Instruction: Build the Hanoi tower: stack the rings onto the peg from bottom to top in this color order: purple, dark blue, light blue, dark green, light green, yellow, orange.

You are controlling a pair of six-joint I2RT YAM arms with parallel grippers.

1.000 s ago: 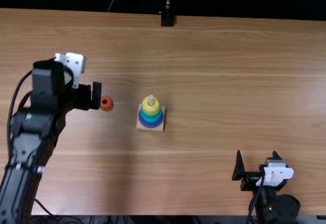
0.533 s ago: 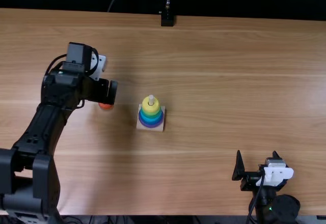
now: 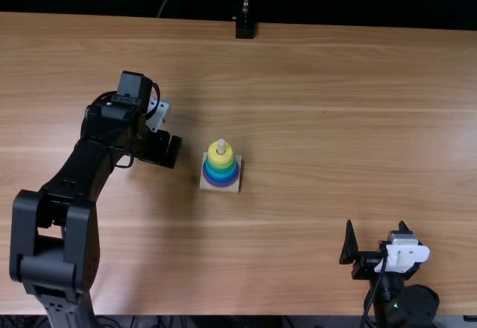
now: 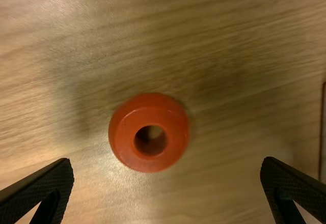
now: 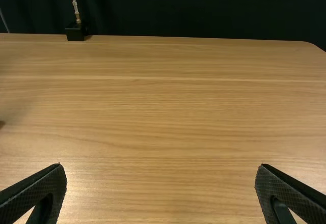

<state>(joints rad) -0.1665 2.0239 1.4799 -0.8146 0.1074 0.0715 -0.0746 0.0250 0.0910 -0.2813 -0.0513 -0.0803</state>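
Note:
In the top view my left gripper is low over the table, left of the tower. The left wrist view has the orange ring flat on the wood, between the spread fingers of my left gripper and untouched. On the square base the peg carries a stack, purple at the bottom, blue and green bands above, and the yellow ring on top. The peg's tip sticks out. My right gripper is open at the lower right; the right wrist view shows my right gripper holding nothing.
Bare wooden table surrounds the tower and spreads toward the right arm. A black stand is at the far edge. The left arm spans the table's left side.
The left gripper has moved right, nearer the tower, and now covers the orange ring in the top view. The right arm and the tower have stayed still.

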